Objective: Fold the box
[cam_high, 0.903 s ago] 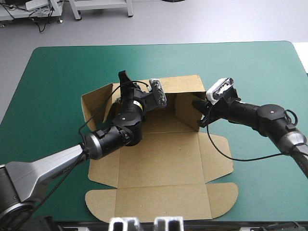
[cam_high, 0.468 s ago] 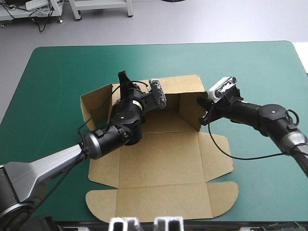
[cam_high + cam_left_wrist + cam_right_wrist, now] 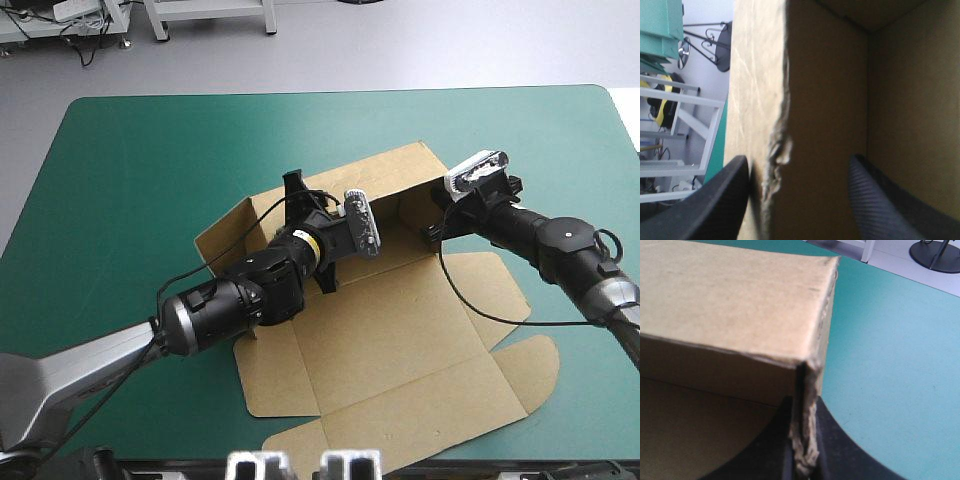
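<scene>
The brown cut-board box (image 3: 400,330) lies across the middle of the teal-green table cover (image 3: 130,180), set askew to its edges. Its far walls are raised, and its near panels and rounded flaps lie flat, reaching towards the near edge.

The right gripper (image 3: 802,405) has the black fingers all but closed, pinching the ragged end of a raised wall right at the far right corner. The left gripper (image 3: 799,165) is wide open and grips nothing. A standing wall edge rises between its fingers, one finger outside the wall and one inside the box.

The board looks light and stiff. It should hinge cleanly along its creases and resist bending anywhere else. The sheet is thin and looks smooth, so a shallow pinch could slip. The cut edges already look frayed and soft, so squeezing hard there risks crushing them.

The best hold, I'd say, is low on a wall close to a crease, with the fingers well over the edge. With the board this light, pushing on one wall probably slides the whole box, so the other gripper needs to anchor it.
</scene>
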Tool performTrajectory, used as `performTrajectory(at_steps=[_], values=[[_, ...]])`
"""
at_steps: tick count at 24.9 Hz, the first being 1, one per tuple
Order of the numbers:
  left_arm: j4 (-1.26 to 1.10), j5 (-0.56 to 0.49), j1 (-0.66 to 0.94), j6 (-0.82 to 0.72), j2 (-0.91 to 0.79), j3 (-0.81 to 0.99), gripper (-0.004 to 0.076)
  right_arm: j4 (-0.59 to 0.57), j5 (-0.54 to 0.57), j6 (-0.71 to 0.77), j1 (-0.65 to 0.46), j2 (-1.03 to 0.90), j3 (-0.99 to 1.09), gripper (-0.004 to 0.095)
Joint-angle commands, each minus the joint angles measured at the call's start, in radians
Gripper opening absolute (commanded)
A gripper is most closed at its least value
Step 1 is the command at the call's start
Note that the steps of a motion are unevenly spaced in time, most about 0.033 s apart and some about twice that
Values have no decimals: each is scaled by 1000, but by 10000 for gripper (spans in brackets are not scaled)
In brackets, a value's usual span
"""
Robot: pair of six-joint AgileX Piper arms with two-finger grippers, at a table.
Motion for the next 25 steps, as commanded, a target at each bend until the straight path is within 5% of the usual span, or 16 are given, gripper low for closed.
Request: performTrajectory(at_steps=[1,9,11,15,18,22,25], values=[[3,-58,-32,-25,-94,-46,481,36,-23,-1,2,-44,-33,-18],[-62,-57,-52,-40,-194,-98,450,36,-50,-1,2,-44,-33,-17],[-43,-17,-52,-40,-207,-101,347,36,-50,-1,2,-44,-33,-18],[50,80,-48,-46,-215,-101,-6,31,-62,-1,2,-53,-33,-18],[134,108,-24,-136,-215,-102,15,-21,-68,14,2,-76,-33,-17],[3,89,154,-169,-223,-102,15,-201,-22,178,2,-138,-33,-18],[-168,65,363,-156,-266,-102,15,-557,101,526,2,-181,-55,-18]])
